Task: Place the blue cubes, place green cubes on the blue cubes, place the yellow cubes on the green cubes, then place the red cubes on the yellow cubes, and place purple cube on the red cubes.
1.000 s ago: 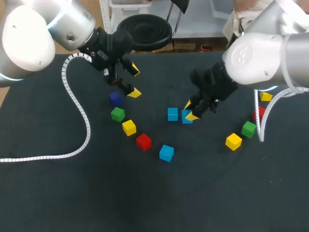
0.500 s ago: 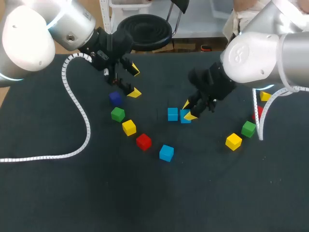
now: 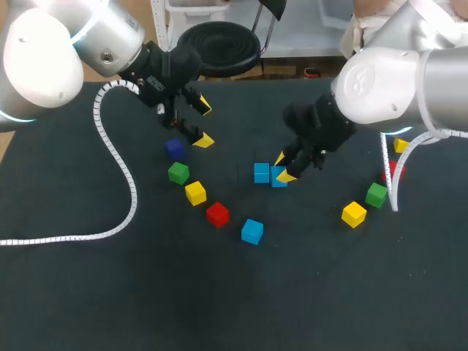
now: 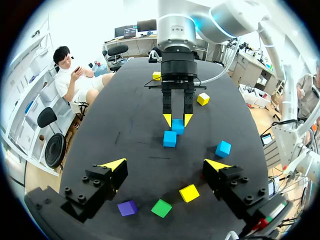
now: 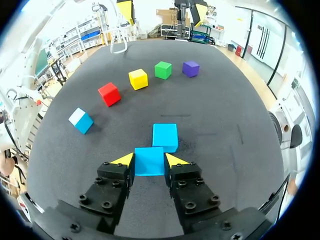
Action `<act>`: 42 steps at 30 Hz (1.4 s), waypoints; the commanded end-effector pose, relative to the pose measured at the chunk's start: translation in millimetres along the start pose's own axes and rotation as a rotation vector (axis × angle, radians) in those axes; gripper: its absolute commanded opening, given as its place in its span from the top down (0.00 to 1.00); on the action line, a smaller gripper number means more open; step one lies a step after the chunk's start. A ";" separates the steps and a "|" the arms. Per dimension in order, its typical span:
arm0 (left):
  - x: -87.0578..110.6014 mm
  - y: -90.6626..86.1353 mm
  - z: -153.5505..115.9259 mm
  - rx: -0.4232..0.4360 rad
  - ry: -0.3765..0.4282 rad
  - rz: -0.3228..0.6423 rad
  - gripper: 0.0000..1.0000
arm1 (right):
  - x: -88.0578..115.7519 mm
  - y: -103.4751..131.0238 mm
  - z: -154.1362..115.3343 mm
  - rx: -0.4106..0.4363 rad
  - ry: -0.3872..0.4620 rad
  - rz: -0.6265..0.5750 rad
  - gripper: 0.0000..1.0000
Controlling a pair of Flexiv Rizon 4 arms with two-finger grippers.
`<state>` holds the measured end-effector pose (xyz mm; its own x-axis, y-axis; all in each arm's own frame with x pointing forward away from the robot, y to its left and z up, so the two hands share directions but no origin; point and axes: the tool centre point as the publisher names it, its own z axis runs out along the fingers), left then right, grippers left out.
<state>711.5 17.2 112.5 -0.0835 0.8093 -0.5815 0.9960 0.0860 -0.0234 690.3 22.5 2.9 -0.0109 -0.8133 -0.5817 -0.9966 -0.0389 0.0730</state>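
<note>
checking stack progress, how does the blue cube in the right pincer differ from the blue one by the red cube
The held blue cube is clamped in the right pincer; the lone blue cube lies free. The held one sits beside a third blue cube; the lone one stands apart. Same colour and shape.

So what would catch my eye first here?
Near the middle of the dark table, the right gripper clamps a blue cube right beside a second blue cube. The left gripper hangs open near a purple cube, which heads a curved row: a green cube, a yellow cube, a red cube.
</note>
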 end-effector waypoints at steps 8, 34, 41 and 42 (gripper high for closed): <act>-0.7 1.5 0.1 0.003 0.004 -0.001 0.00 | 2.5 -1.9 -2.2 0.005 0.000 -0.002 1.00; -0.7 1.5 0.1 0.003 0.004 -0.001 0.00 | 0.1 -10.4 1.9 0.004 -0.009 -0.017 1.00; -0.7 1.5 0.1 0.003 0.004 -0.001 0.00 | -0.7 -10.9 3.1 0.001 -0.011 -0.019 1.00; -0.7 1.5 0.1 0.003 0.004 -0.001 0.00 | -0.6 -10.9 3.0 0.002 -0.011 -0.019 1.00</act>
<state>711.5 17.2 112.5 -0.0835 0.8093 -0.5815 0.9960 0.0859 -0.0234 699.2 25.3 0.5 0.0070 -0.8079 -0.5893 -0.9970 -0.0509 0.0579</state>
